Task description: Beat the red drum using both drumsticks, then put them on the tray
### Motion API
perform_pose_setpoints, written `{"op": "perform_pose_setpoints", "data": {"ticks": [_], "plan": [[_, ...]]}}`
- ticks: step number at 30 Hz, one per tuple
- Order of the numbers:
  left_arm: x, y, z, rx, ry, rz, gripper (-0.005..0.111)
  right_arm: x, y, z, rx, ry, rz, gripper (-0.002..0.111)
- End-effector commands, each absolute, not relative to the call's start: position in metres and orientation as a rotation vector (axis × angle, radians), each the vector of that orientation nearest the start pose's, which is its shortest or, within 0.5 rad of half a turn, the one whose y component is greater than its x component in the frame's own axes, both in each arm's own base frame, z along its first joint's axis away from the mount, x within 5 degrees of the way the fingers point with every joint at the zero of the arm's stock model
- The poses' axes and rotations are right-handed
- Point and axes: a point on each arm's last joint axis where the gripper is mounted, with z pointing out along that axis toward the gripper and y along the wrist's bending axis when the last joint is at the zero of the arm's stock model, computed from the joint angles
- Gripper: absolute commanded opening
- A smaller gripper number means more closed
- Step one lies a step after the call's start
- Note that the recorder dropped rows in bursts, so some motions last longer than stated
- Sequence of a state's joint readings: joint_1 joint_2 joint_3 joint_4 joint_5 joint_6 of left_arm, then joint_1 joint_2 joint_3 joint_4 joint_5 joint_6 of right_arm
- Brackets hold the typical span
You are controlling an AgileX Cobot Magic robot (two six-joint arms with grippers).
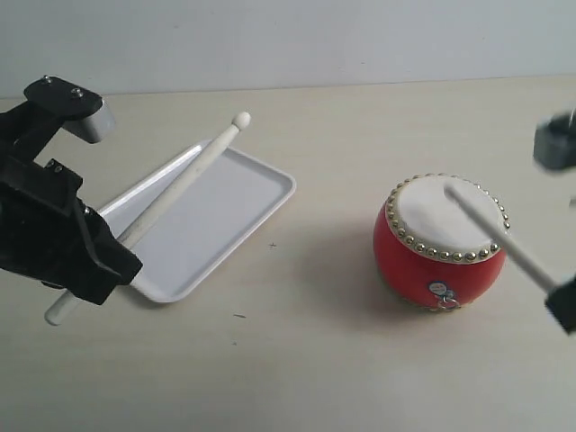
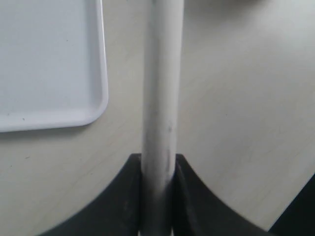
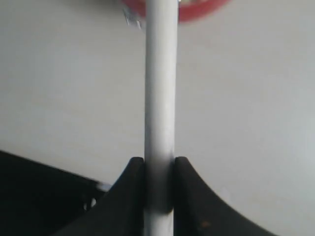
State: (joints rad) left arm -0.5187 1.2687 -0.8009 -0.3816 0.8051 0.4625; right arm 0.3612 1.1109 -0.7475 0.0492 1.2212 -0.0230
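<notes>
The red drum [image 1: 438, 245] stands right of centre on the table, its cream skin ringed with gold studs; a blurred red edge of the drum [image 3: 197, 10] shows in the right wrist view. My right gripper [image 1: 560, 304] at the right edge is shut on a drumstick [image 1: 499, 234] whose tip lies over the drum skin; the same drumstick [image 3: 160, 98] runs between the closed jaws. My left gripper [image 1: 99, 261] is shut on the other drumstick [image 1: 184, 180], which slants up over the white tray [image 1: 243, 211]. That stick [image 2: 161, 88] shows beside the tray corner [image 2: 96, 110].
The pale tabletop [image 1: 297, 360] stretches in front of the drum and tray. A light wall rises behind the table's far edge [image 1: 360, 83]. The left arm's black body [image 1: 45, 225] fills the left side.
</notes>
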Motion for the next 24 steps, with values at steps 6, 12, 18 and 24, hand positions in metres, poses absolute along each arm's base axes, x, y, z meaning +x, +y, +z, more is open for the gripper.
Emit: {"op": "perform_pose_setpoints", "data": {"ticks": [6,12,18,24], "plan": [[0.194,-0.170,0.251,1.231,2.497,-0.488,0.000,0.146,0.054,0.304,-0.498,2.795,0.077,0.000],[0.217,-0.220,0.251,1.380,2.473,-0.495,0.000,0.136,0.044,0.293,-0.478,2.811,-0.012,0.000],[0.228,-0.256,0.256,1.503,2.456,-0.507,0.000,0.129,0.029,0.285,-0.481,2.787,-0.206,0.000],[0.233,-0.286,0.251,1.591,2.444,-0.465,0.000,0.126,0.028,0.287,-0.476,2.772,-0.202,0.000]]}}
